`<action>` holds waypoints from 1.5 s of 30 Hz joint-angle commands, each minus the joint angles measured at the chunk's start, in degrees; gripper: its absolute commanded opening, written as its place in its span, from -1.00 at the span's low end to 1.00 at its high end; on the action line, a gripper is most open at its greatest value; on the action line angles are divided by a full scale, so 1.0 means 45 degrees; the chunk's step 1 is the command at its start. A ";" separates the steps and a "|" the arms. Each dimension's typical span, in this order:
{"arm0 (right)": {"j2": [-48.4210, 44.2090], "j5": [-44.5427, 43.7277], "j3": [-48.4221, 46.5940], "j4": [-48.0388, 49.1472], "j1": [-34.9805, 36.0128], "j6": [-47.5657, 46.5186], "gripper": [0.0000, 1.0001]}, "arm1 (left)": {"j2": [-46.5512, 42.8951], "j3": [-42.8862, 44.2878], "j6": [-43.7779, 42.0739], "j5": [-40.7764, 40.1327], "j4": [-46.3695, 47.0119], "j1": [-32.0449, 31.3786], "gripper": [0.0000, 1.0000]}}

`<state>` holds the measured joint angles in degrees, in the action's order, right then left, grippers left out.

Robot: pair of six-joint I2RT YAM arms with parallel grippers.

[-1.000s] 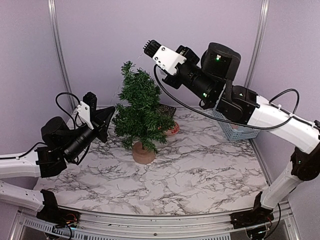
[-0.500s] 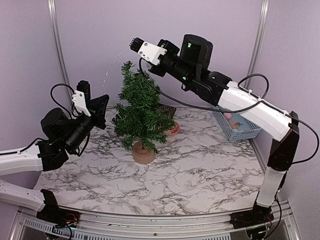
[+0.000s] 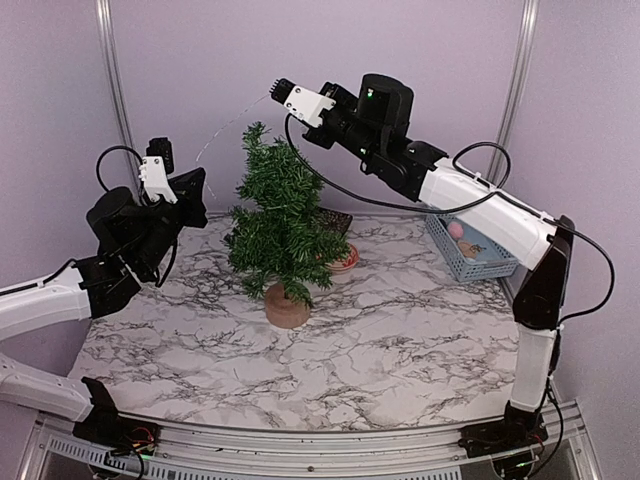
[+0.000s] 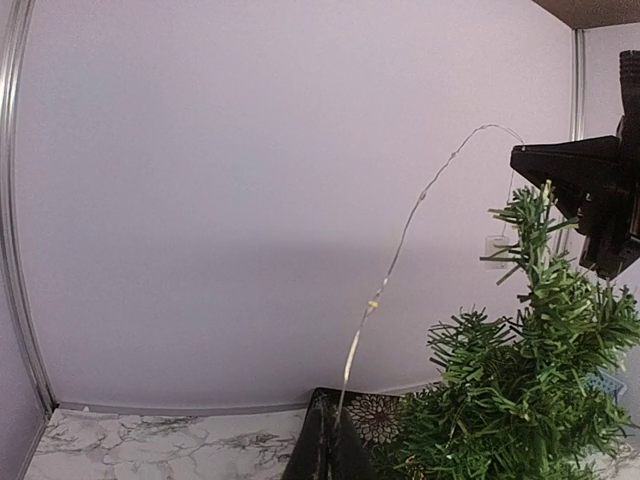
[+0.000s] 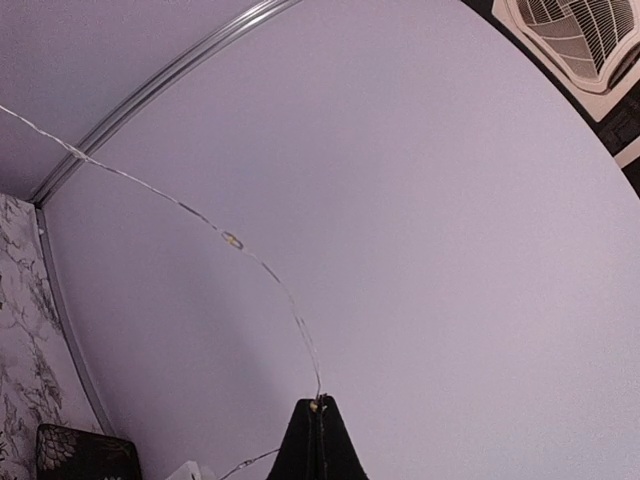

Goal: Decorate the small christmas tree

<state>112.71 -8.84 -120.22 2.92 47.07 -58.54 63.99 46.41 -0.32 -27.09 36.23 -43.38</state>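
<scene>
- table (image 3: 400,340): white marble-look top, well below both grippers.
- small christmas tree (image 3: 280,215): upright on its round tan base on the table. It sits between the two grippers and lower than the right one. The tip is just under the right gripper, a touch to its left. The whole tree is to the right of the left gripper.
- basket (image 3: 470,262): blue with slotted walls, small items inside that I can't identify. It's far right of the right gripper and lower, under that arm's forearm.
- mat (image 3: 335,220): dark, patterned, flat on the table below the right gripper, on the far side of the tree.
- plate (image 3: 345,262): reddish rim just beside the mat, mostly hidden by branches.
- left gripper (image 3: 198,178): raised off the table, jaws pressed together, pinching one end of the light wire.
- right gripper (image 3: 276,92): higher up, above the tree tip, jaws pressed together on the other end.
- light wire (image 4: 400,235): thin, with a few tiny beads. It arcs up from the left gripper to the right gripper. Can't tell if it touches the top needles.
</scene>
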 commanded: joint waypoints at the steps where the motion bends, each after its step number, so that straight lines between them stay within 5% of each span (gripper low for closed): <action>1: 0.0485 0.0527 -0.0626 0.0101 -0.0382 0.0661 -1.00 | 0.0471 0.0884 0.0794 -0.0133 -0.1238 0.0500 -1.00; 6: 0.0799 0.0650 -0.0567 0.0072 -0.0647 0.0919 -1.00 | 0.0726 0.1149 0.1020 -0.0001 -0.1553 0.0835 -1.00; 18: 0.0343 0.0868 0.0134 0.0347 -0.0694 0.1153 -1.00 | -0.0976 0.0892 0.0539 0.3458 -0.1381 0.0831 -1.00; 32: 0.0311 0.0966 0.0423 0.0501 -0.0850 0.1487 -1.00 | 0.0080 0.2275 0.0305 0.0980 -0.2327 0.1036 -1.00; 45: -0.0251 0.0898 0.2056 0.0494 -0.1452 0.2218 -1.00 | 0.1867 0.2459 0.1654 0.0998 -0.3882 0.2490 -1.00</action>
<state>115.15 -4.56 -112.40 4.08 41.50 -50.70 70.52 55.77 5.08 -23.00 21.39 -33.50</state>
